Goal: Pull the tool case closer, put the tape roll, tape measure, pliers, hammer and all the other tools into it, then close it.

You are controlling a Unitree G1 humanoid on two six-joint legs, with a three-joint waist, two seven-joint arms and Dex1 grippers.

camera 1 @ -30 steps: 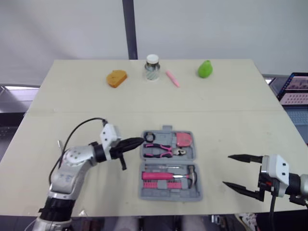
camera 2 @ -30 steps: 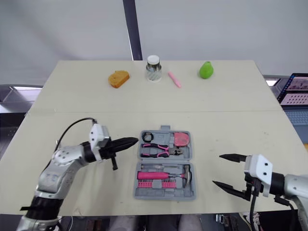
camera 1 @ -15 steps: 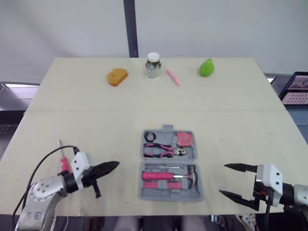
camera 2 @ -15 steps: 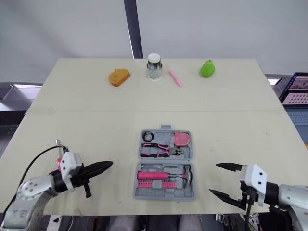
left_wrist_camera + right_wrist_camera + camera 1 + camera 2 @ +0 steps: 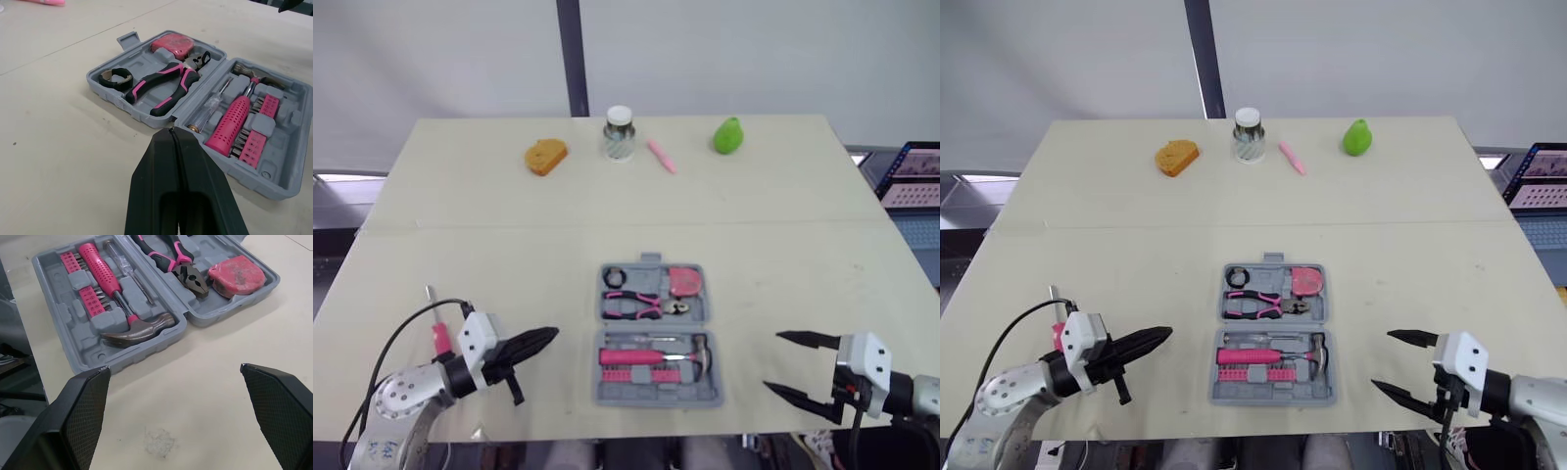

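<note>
The grey tool case [image 5: 607,390] lies open at the table's front centre. Its far half holds a black tape roll [image 5: 614,277], pink-handled pliers [image 5: 641,305] and a pink tape measure [image 5: 684,282]. The near half holds the hammer [image 5: 651,357], a screwdriver and bits. My left gripper [image 5: 543,340] is shut and empty, a short way left of the case and pointing at it. My right gripper [image 5: 773,362] stands open and empty to the case's right, near the front edge. A small pink-handled tool [image 5: 440,338] lies on the table behind my left arm, partly hidden.
Along the far edge stand an orange object [image 5: 546,156], a jar [image 5: 619,134], a pink marker [image 5: 661,157] and a green pear [image 5: 728,136]. A laptop [image 5: 911,176] sits beyond the table's right side.
My left gripper has drawn back from the case's left rim toward the front left, staying shut. The right gripper has sunk a little toward the front edge. The case has not moved.
</note>
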